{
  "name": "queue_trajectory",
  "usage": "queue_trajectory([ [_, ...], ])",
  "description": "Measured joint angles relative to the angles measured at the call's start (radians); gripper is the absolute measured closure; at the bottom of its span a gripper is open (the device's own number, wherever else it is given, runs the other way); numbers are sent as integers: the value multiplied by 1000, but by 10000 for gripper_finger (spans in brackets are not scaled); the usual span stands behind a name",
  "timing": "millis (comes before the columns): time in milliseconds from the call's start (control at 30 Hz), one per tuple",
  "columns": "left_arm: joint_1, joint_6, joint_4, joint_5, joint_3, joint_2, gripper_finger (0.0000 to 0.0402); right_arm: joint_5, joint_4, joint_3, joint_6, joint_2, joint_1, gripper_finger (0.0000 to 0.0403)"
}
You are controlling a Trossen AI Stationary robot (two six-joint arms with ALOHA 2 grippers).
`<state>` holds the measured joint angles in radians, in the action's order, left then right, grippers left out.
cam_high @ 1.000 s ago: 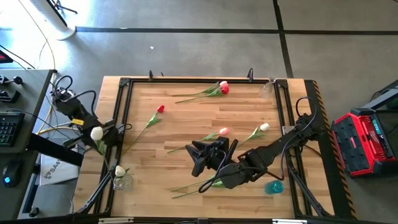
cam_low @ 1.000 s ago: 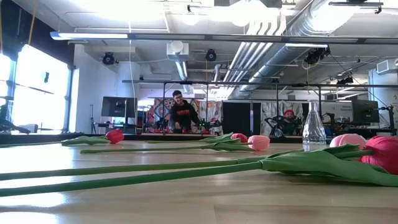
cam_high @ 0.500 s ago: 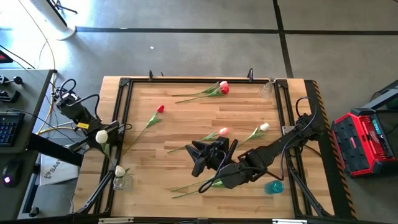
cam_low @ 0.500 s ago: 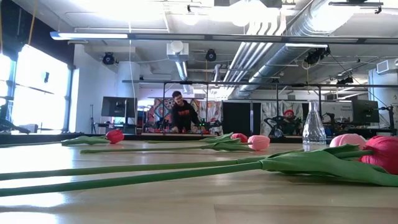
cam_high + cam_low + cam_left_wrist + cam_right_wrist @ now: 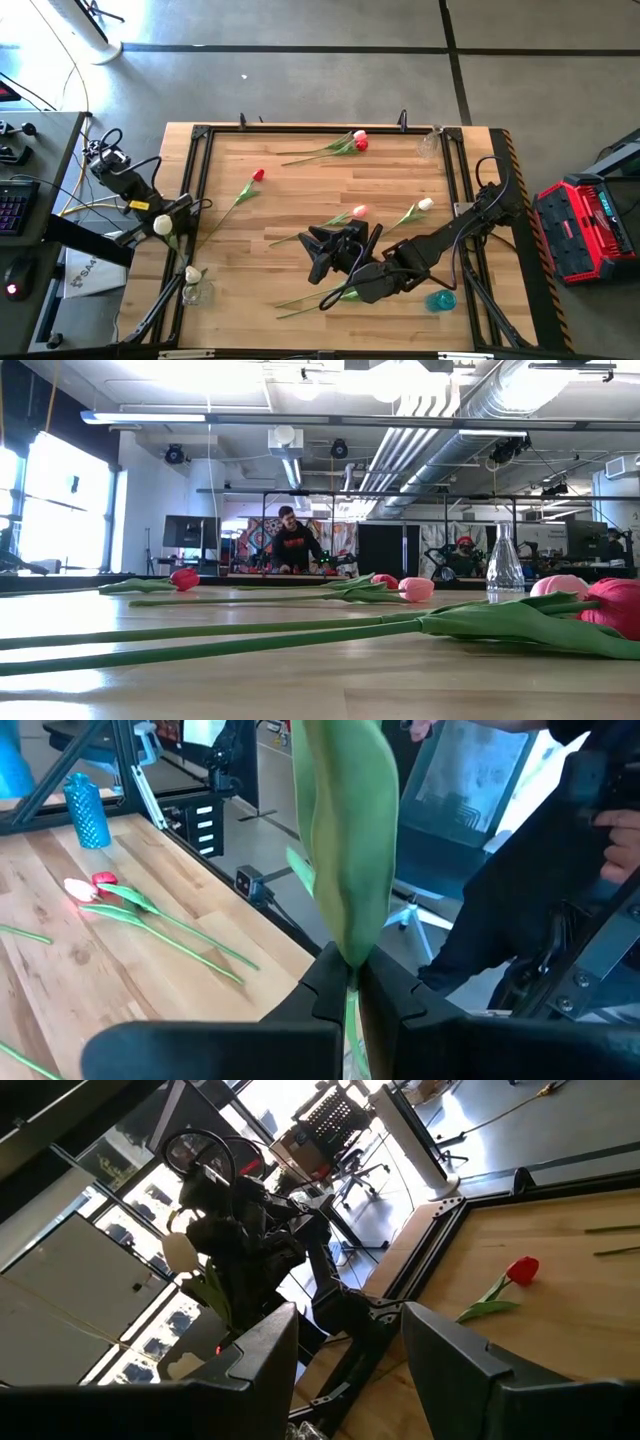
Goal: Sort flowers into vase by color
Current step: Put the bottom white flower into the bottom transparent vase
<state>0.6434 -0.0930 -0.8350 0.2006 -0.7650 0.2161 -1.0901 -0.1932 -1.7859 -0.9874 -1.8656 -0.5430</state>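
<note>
My left gripper (image 5: 172, 212) is at the table's left edge, shut on a cream-white tulip (image 5: 162, 225), whose head also shows in the right wrist view (image 5: 182, 1250). A clear vase (image 5: 196, 293) at the near left corner holds another white tulip (image 5: 190, 273). My right gripper (image 5: 320, 256) is open and empty above the table's middle. Loose tulips lie on the wood: a red one (image 5: 258, 176), a pink and red pair (image 5: 358, 140), a pink one (image 5: 358, 212), a white one (image 5: 425, 204), and stems (image 5: 310, 298) under the right arm. My left gripper pinches the tulip's thin green stem (image 5: 349, 982) between its two fingertips, just where a broad green leaf (image 5: 345, 840) begins. The fingers lie across the stem. The tulip is lifted clear of the table, and the stem runs on behind the fingers.
A blue vase (image 5: 440, 300) stands near the right arm at the near right. A second clear vase (image 5: 428, 145) stands at the far right corner and shows in the low view (image 5: 505, 565). A black frame (image 5: 200, 135) borders the table. People work at benches beyond the table (image 5: 292, 545).
My left gripper has dipped a little, carrying the white tulip with it, still shut on the stem.
</note>
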Motion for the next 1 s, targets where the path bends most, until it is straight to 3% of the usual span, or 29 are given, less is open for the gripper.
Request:
queue_trajectory([
  [533,4,-4,0,59,0,96,401,0,-15,0,2,0,0,234],
  [1000,110,73,-10,80,0,192,401,9,-73,0,1,0,0,234],
])
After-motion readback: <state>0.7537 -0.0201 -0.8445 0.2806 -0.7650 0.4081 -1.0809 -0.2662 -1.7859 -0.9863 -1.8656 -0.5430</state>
